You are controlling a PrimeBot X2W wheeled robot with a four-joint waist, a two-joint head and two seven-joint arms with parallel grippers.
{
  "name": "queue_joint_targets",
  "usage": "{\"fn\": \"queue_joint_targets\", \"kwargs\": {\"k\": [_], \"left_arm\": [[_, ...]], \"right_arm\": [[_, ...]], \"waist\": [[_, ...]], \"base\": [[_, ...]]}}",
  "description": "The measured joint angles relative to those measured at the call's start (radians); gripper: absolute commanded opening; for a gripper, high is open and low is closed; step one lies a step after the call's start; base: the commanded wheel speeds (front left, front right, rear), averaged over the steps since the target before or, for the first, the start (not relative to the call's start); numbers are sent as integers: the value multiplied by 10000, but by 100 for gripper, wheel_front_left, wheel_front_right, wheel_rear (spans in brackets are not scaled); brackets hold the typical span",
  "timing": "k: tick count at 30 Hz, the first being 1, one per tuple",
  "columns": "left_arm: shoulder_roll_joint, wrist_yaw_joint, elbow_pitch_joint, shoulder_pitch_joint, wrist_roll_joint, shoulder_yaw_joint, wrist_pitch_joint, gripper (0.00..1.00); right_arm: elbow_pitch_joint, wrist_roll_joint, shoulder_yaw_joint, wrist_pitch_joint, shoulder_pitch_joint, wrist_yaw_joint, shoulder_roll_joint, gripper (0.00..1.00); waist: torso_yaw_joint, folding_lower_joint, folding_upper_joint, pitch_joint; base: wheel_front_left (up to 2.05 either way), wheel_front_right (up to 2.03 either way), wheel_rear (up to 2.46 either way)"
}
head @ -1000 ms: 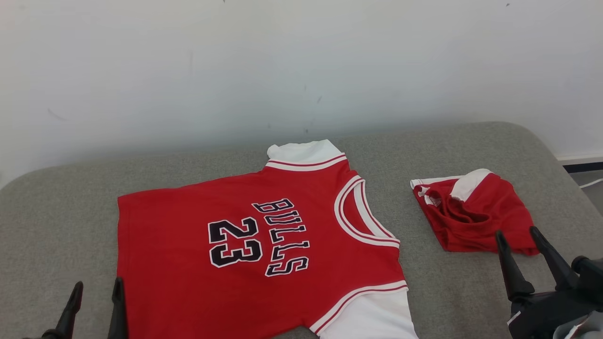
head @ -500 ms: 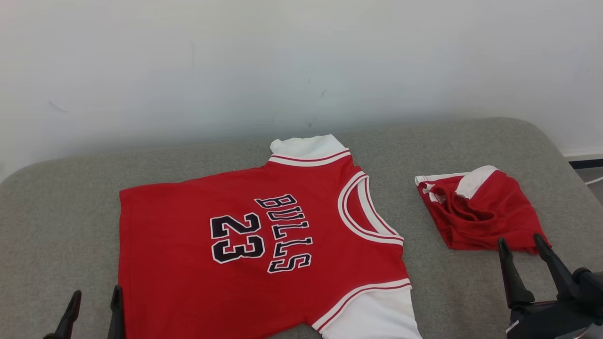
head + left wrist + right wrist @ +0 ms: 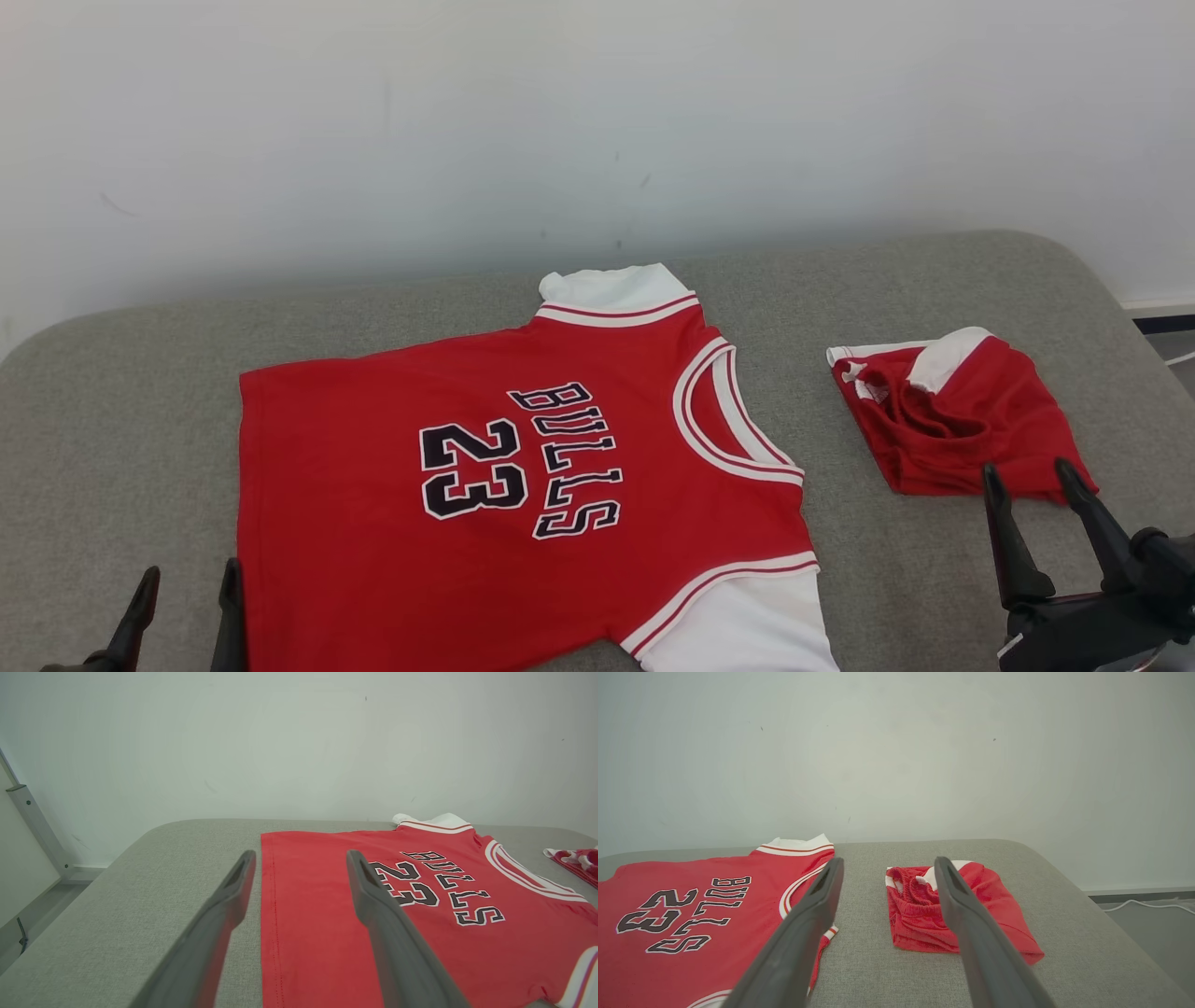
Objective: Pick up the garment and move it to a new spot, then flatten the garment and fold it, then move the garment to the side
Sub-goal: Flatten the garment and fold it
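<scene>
Fingers of the left hand (image 3: 189,571) are spread with nothing between them, low at the near-left end of the grey padded counter (image 3: 112,420). On the left wrist view the hem (image 3: 273,914) of the red Bulls 23 jersey (image 3: 355,485) runs up between those two fingers. So I'd say that hand is lined up on the near hem corner, though it's not touching cloth yet.

The jersey itself lies spread flat across the middle of the counter, print up, hem to the left and collar (image 3: 724,420) to the right. One white sleeve (image 3: 611,289) points at the wall and the other points toward the near edge. It looks like thin knit: light, floppy, no stiffness, and it'll probably drag and bunch on that fabric top rather than slide. I'd pinch right at the stitched hem corners or the banded sleeve seams, where the edge is doubled, not mid-panel.

Further right, well apart from the collar, a pair of matching red shorts (image 3: 971,429) sits bundled. The right hand (image 3: 1027,469) hovers just in front of them, spread too and empty.
</scene>
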Motion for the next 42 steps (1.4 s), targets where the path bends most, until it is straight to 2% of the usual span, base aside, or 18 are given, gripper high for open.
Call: {"fn": "queue_joint_targets", "kwargs": {"k": [13,18,23,31,42], "left_arm": [[-48,0,-182,0,65,148,257,100],[-17,-35,-176,-12,67,-142,529,100],[282,-539,-13,-19,6,-435,1172,100],[207,-644,533,-20,-408,-512,1789,100],[27,-1074,2031,-244,-974,-740,2677,100]], "right_arm": [[-345,-359,-276,424,48,0,211,100],[-474,-372,-387,708,410,0,226,100],[-546,15,12,1335,441,48,376,100],[-395,295,662,2385,558,288,451,100],[132,380,1670,3710,633,468,761,100]], "waist": [[-24,0,0,-15],[62,-1,0,-41],[199,-1,0,-12],[351,0,0,147],[623,0,0,598]], "base": [[0,0,0],[0,0,0],[0,0,0],[0,0,0],[0,0,0]]}}
